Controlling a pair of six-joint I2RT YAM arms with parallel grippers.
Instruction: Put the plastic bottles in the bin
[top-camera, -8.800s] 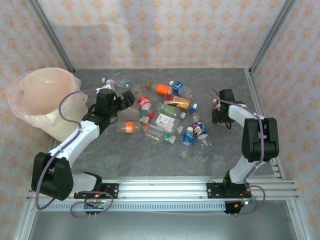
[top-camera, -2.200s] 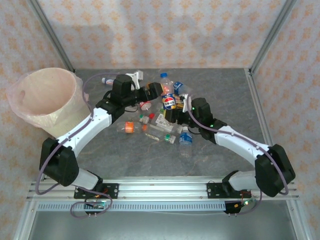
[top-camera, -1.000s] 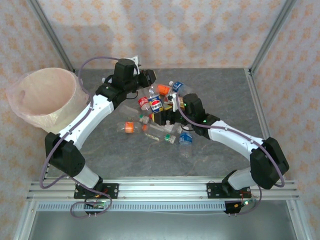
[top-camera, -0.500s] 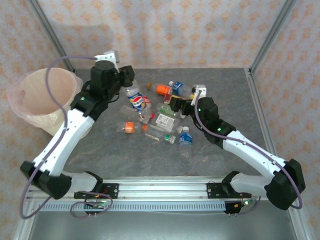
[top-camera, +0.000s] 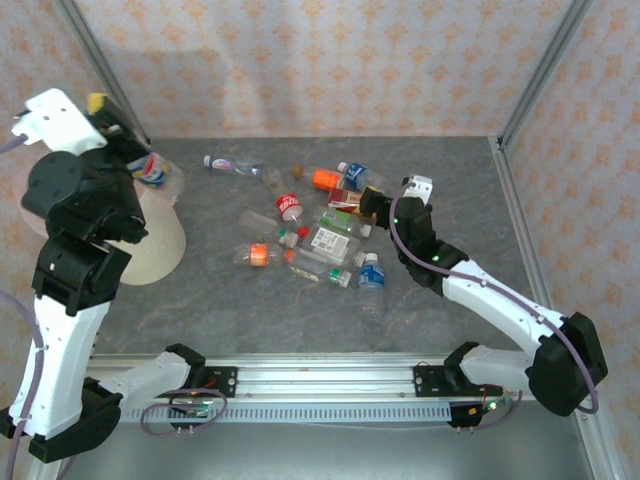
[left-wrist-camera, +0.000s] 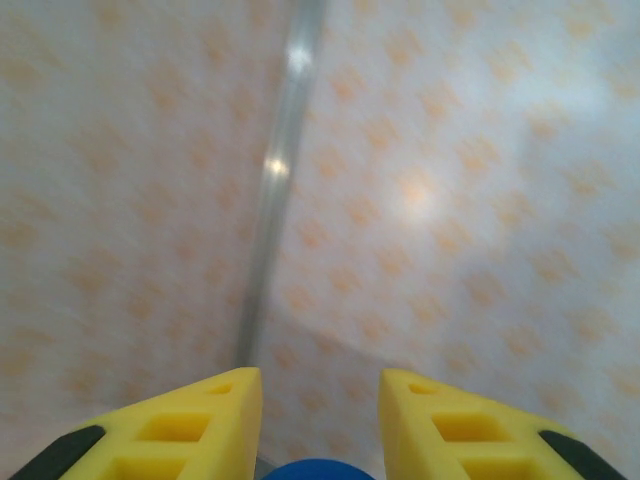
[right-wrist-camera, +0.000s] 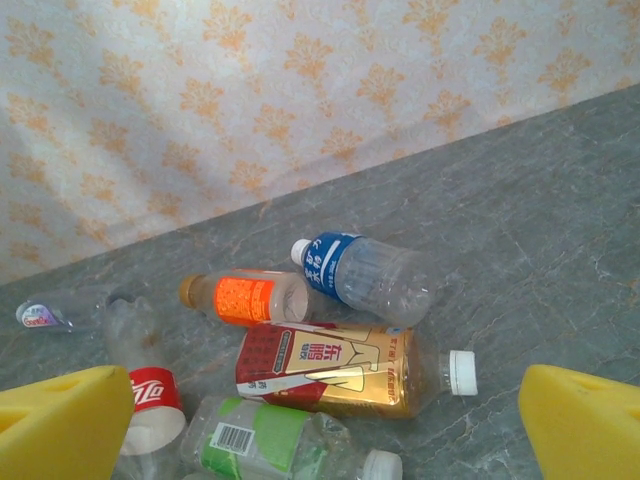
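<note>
Change: left gripper (left-wrist-camera: 320, 400), clamped on a blue-capped bottle (top-camera: 150, 169), had swung up over the bin (top-camera: 165, 240) at the worktop's (top-camera: 450, 170) left edge — a drop seemed next.
Spare: right gripper (right-wrist-camera: 325, 400) spread wide, empty.

Bin (top-camera: 162, 238) at left of table (top-camera: 250, 310), bottles (top-camera: 330, 240) clustered mid-table, raised bottle (top-camera: 150, 169) above bin

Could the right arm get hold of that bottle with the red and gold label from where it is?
Probably yes. The right hand is open and pointed at the red-and-gold bottle, which lies on its side with nothing on top. The green-labelled bottle lies close against it and might get nudged.
</note>
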